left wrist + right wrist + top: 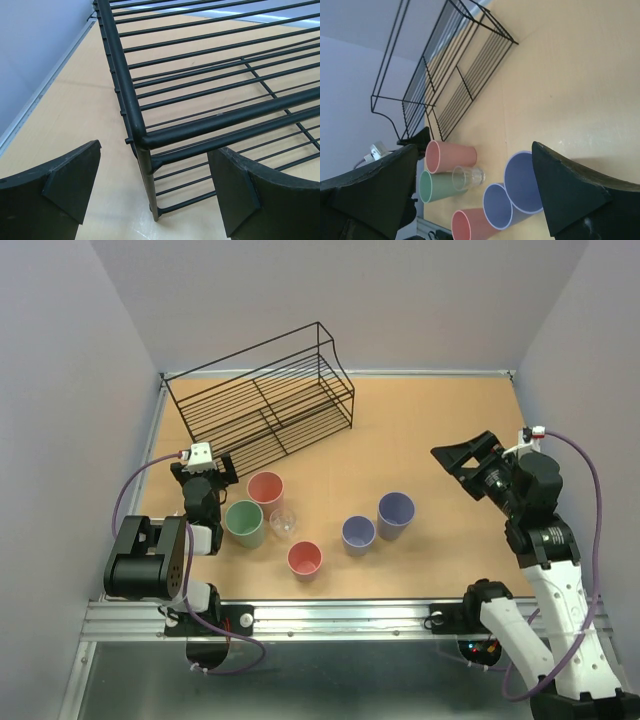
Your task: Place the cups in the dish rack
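Top external view shows six cups [305, 559] upright on the worktop [430, 420], outside the rack [265, 405]. The left tool [224, 466], fingers apart, sits seemingly just beside its near corner; the right tool [452, 468] gapes too, empty.

The dish rack [128, 100] is thin metal wire under a smooth black coating with a faint satin sheen, and the table [450, 440] is matt tan board, finely grained. The sage green cup [244, 523] looks like opaque matt plastic, the small clear cup [283, 522] glossy and transparent.
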Action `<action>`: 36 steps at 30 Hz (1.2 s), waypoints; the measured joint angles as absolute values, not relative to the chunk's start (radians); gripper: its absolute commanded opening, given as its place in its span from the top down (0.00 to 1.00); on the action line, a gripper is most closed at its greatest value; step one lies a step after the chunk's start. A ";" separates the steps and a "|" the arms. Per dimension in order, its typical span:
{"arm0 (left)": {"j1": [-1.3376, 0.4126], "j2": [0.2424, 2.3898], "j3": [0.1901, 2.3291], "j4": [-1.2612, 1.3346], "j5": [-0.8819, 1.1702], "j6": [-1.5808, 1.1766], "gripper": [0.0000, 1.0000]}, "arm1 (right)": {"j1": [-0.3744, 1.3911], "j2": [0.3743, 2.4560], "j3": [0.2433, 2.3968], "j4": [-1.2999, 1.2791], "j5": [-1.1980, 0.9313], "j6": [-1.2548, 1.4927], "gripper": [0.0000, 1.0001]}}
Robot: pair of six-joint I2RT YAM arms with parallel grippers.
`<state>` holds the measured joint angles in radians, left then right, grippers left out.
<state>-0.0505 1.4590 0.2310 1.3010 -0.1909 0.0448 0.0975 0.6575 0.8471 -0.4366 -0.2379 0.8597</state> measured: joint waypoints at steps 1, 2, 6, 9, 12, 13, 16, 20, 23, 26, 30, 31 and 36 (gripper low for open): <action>-0.051 1.459 0.231 1.301 -0.191 0.045 0.01 | 0.097 0.667 0.849 -0.457 -0.251 0.859 0.00; -0.051 1.459 0.231 1.301 -0.191 0.044 0.01 | 0.097 0.674 0.850 -0.472 -0.265 0.859 0.00; -0.051 1.459 0.231 1.301 -0.191 0.045 0.01 | 0.097 0.680 0.860 -0.535 -0.346 0.831 0.00; -0.051 1.459 0.231 1.301 -0.191 0.045 0.01 | 0.097 0.653 0.905 -0.570 -0.416 0.800 0.00; -0.051 1.459 0.231 1.301 -0.191 0.045 0.01 | 0.097 0.613 0.970 -0.586 -0.469 0.778 0.00; -0.051 1.459 0.231 1.301 -0.191 0.045 0.01 | 0.097 0.603 0.987 -0.595 -0.481 0.770 0.00; -0.051 1.459 0.231 1.301 -0.191 0.045 0.01 | 0.097 0.574 1.035 -0.641 -0.490 0.743 0.00; -0.051 1.459 0.231 1.301 -0.191 0.045 0.01 | 0.097 0.591 1.077 -0.700 -0.479 0.703 0.00; -0.051 1.459 0.231 1.301 -0.191 0.045 0.01 | 0.097 0.635 1.081 -0.745 -0.479 0.680 0.00; -0.051 1.459 0.231 1.301 -0.191 0.044 0.01 | 0.097 0.688 1.081 -0.776 -0.482 0.671 0.00; -0.051 1.459 0.231 1.301 -0.191 0.044 0.01 | 0.097 0.741 1.080 -0.793 -0.489 0.669 0.00; -0.051 1.459 0.231 1.301 -0.191 0.045 0.01 | 0.097 0.751 1.080 -0.797 -0.490 0.669 0.00; -0.051 1.448 0.231 1.292 -0.211 0.043 0.01 | 0.097 0.793 1.080 -0.805 -0.490 0.682 0.00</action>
